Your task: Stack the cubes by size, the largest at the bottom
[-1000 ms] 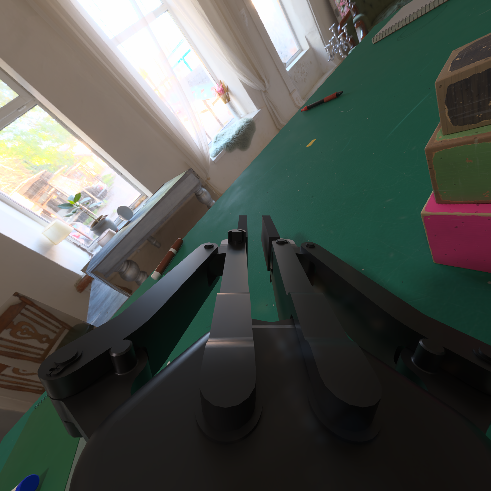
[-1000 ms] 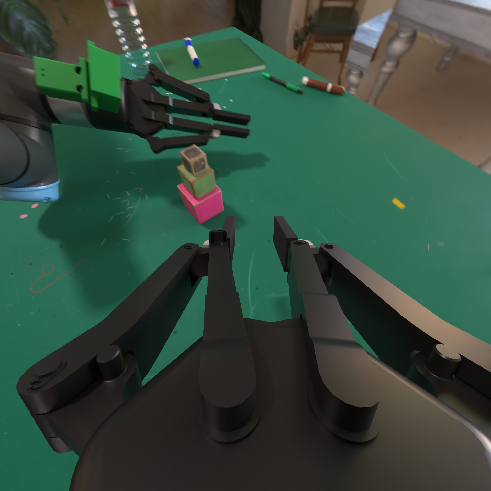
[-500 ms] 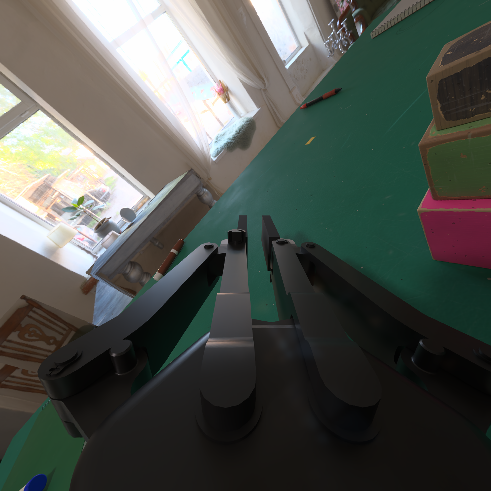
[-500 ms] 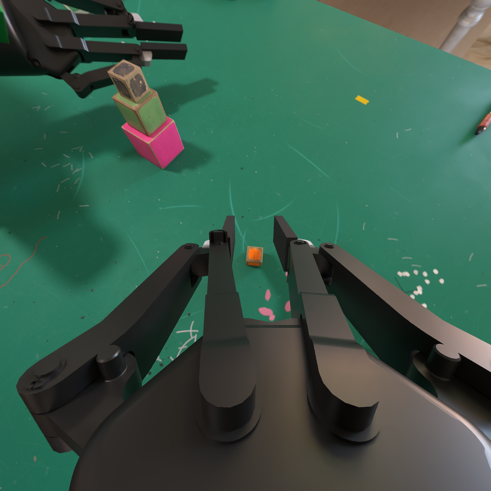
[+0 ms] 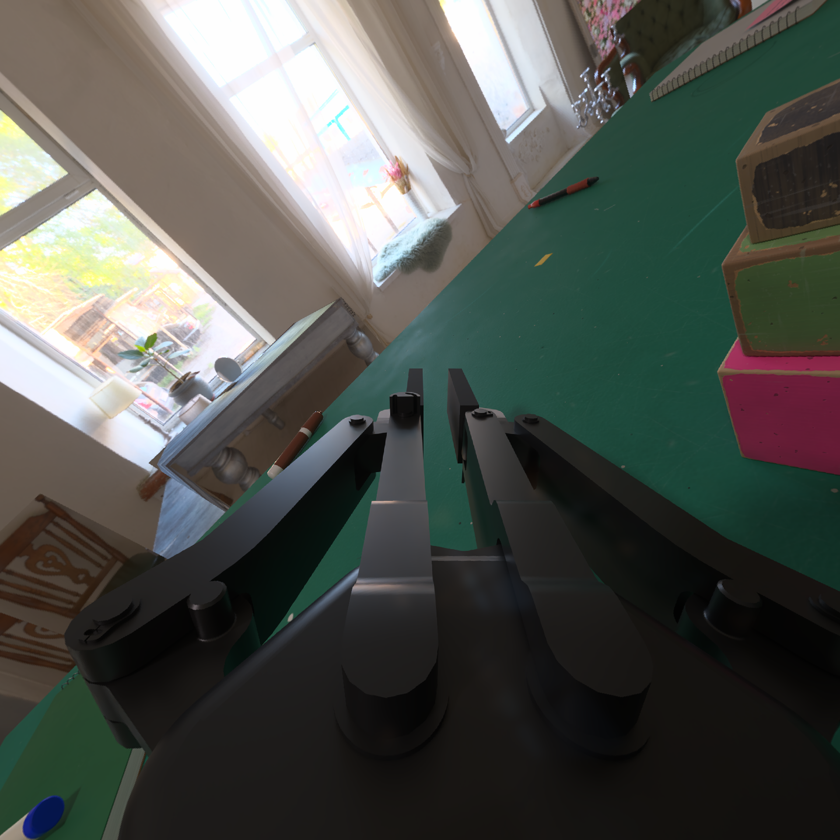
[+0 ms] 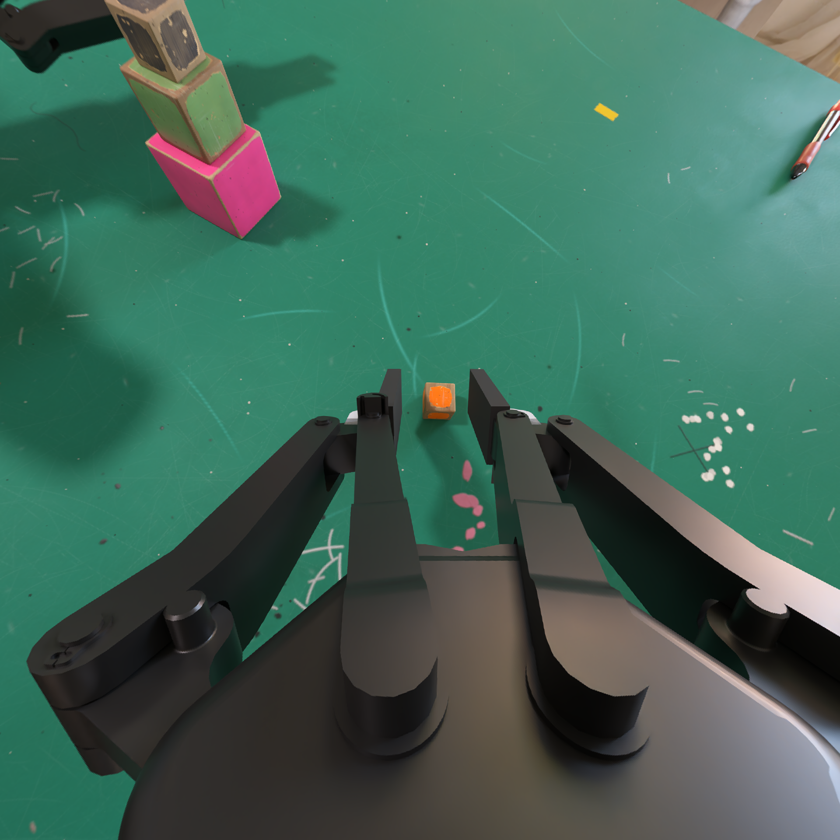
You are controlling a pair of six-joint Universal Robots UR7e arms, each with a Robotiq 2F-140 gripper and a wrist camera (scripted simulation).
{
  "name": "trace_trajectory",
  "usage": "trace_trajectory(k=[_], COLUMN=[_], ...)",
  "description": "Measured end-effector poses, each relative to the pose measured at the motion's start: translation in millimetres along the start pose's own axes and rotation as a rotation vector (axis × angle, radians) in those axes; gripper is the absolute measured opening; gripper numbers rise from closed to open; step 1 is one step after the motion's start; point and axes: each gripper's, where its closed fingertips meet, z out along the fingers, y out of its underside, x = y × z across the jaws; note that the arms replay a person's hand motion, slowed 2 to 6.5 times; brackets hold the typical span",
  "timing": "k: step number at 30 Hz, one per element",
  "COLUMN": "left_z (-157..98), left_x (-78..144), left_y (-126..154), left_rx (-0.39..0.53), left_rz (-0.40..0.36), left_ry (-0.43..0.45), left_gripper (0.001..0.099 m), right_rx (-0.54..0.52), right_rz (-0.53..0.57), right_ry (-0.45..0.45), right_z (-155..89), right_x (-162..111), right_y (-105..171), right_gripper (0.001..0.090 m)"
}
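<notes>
A stack stands on the green table [image 6: 500, 227]: pink cube [image 6: 218, 182] at the bottom, green cube [image 6: 186, 104] on it, black worn cube [image 6: 157, 36] on top. In the left wrist view the stack is at the right edge: pink [image 5: 786, 413], green [image 5: 786, 300], black [image 5: 795, 182]. My left gripper [image 5: 435, 386] is empty, its jaws nearly together, left of the stack and apart from it. A tiny orange cube [image 6: 438, 400] lies on the table. My right gripper [image 6: 435, 379] is open above it, and the cube shows between its fingers.
A red pen [image 6: 818, 141] lies at the far right, also in the left wrist view [image 5: 563, 193]. A yellow scrap [image 6: 606, 111], white crumbs [image 6: 718, 445], a spiral notebook [image 5: 727, 50] and a brown marker [image 5: 295, 443] lie on the table. The left gripper's linkage [image 6: 41, 41] hangs behind the stack.
My right gripper has tilted down and moved in over the orange cube, which now shows between its fingers. The left gripper has hardly moved.
</notes>
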Motion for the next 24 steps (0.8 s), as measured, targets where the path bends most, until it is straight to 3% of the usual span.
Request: trace_trajectory(k=[15, 20, 24], left_z=[-12, -17, -21], left_x=[-5, -4, -2], left_y=[-3, -4, -4], left_rx=[0.039, 0.047, 0.054], left_rz=[-0.057, -0.063, -0.066], left_ry=[-0.007, 0.0, 0.006], left_gripper=[0.0144, 0.0144, 0.0143], right_rx=[-0.055, -0.051, -0.02], right_rz=[-0.006, -0.002, -0.001], right_ry=[0.079, 0.03, -0.008], right_z=[19, 23, 23], right_x=[9, 3, 1], right_y=[14, 15, 10], right_gripper=[0.0387, 0.0212, 0.0211])
